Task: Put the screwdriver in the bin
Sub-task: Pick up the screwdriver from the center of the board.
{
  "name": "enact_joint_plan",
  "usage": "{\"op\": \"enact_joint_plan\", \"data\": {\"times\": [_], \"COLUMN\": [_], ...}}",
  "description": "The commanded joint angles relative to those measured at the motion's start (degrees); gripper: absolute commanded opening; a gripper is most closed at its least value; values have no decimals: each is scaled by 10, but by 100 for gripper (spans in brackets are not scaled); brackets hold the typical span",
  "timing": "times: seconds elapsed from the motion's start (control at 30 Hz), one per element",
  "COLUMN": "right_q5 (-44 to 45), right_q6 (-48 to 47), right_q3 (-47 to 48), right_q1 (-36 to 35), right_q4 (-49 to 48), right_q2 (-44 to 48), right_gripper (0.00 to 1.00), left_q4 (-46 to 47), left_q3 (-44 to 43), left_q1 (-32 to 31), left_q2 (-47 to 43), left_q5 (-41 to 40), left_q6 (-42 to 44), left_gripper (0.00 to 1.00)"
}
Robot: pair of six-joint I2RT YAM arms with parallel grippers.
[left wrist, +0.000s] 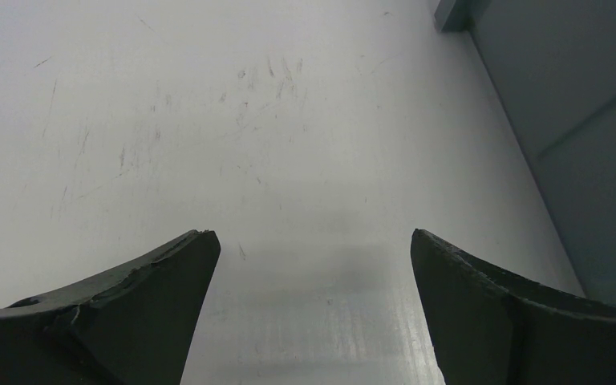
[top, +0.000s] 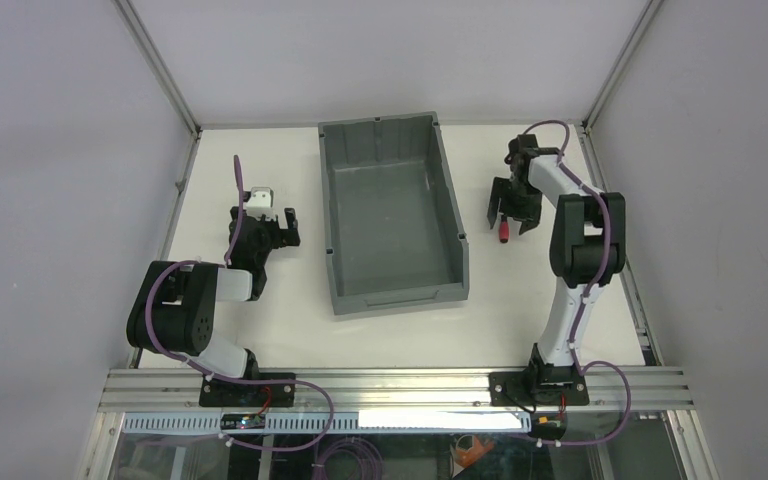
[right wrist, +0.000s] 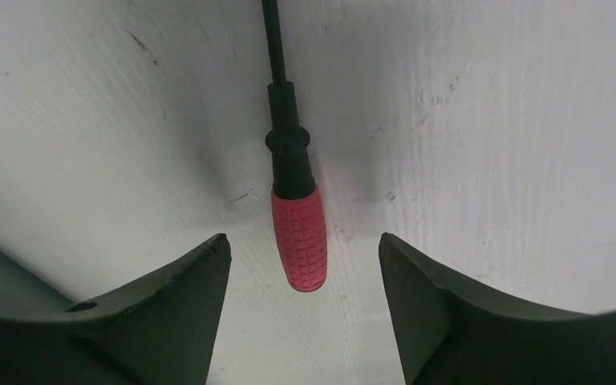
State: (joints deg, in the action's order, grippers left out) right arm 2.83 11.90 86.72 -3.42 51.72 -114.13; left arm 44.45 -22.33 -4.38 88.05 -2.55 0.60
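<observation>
While the right pincer (right wrist: 303, 241) stands spread, the screwdriver (right wrist: 290, 160) lies between, shaft pointing straight away.

Left gripper (left wrist: 313, 236): both dark fingers spread wide, only table surface showing between them. Table (left wrist: 208, 120) ahead of the tips is pale, with fine scratches and a soft shadow under the gap. Bin (left wrist: 577, 120): grey wall beyond the right finger, running forward, clear of it.
</observation>
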Motion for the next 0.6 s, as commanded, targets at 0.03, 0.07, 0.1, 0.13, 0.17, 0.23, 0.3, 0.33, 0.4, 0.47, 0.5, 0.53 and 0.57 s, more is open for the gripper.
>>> {"op": "enact_joint_plan", "data": {"times": [0.03,0.07,0.1,0.13,0.17,0.23,0.3,0.33,0.4,0.47,0.5,0.53,0.57], "right_q5": [13,15,18,20,22,24,25,25,26,27,28,29,29], "right_q6": [1,1,1,1,1,1,2,1,0,0,-1,-1,0], "right_q3": [-4,-5,-5,-5,-5,-5,-5,-5,-4,0,1,2,4], "right_q1": [-5,-6,-6,-6,-8,-8,-9,-8,-9,-9,-9,-9,-10], "right_q4": [-25,-25,-26,-27,-27,-28,-28,-27,-25,-22,-20,-18,-15], "right_q2": [-19,-22,-24,-26,-27,-29,-29,-29,-28,-27,-26,-23,-22], "right_gripper": [65,61,58,54,50,42,32,28,22,15,12,9,9], "left_q4": [16,16,16,15,16,15,16,16,16,16,15,16,16], "left_q3": [4,4,4,4,4,4,4,4,4,4,4,4,4], "left_q1": [6,6,6,6,6,6,6,6,6,6,6,6,6], "left_q2": [-19,-18,-19,-19,-18,-18,-18,-18,-18,-18,-19,-18,-19], "left_q5": [9,9,9,9,9,9,9,9,9,9,9,9,9], "left_q6": [-5,-5,-5,-4,-4,-5,-4,-4,-4,-4,-4,-4,-4], "left_gripper": [99,99,99,99,99,99,99,99,99,99,99,99,99]}}
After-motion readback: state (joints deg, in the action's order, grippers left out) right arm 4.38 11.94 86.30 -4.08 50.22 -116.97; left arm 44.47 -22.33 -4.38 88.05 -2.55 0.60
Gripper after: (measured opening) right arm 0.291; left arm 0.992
